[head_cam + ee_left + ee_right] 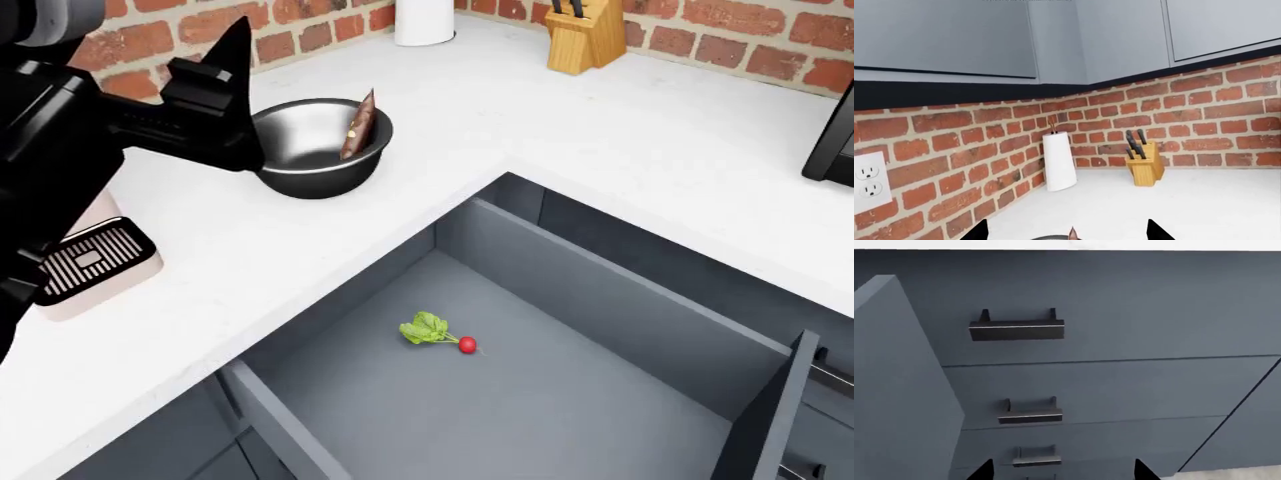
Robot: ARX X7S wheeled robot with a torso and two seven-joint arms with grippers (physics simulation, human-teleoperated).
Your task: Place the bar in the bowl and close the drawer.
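The dark steel bowl [304, 160] stands on the white counter. The brown bar [358, 125] stands on end inside it, leaning on the far rim. In the left wrist view only the bar's tip [1073, 234] and a sliver of the bowl's rim [1047, 238] show. My left gripper [220, 100] [1067, 231] is open and empty, just left of the bowl and apart from the bar. The large blue-grey drawer [561, 410] is pulled wide open below the counter. My right gripper [1062, 471] is open and empty, facing cabinet fronts; it does not show in the head view.
A red radish [441, 335] lies in the drawer. A coffee machine [87, 260] stands left. A paper towel roll [424, 20] and a knife block [585, 35] stand by the brick wall. A dark appliance [834, 130] is far right. Smaller drawer fronts have black handles [1017, 330].
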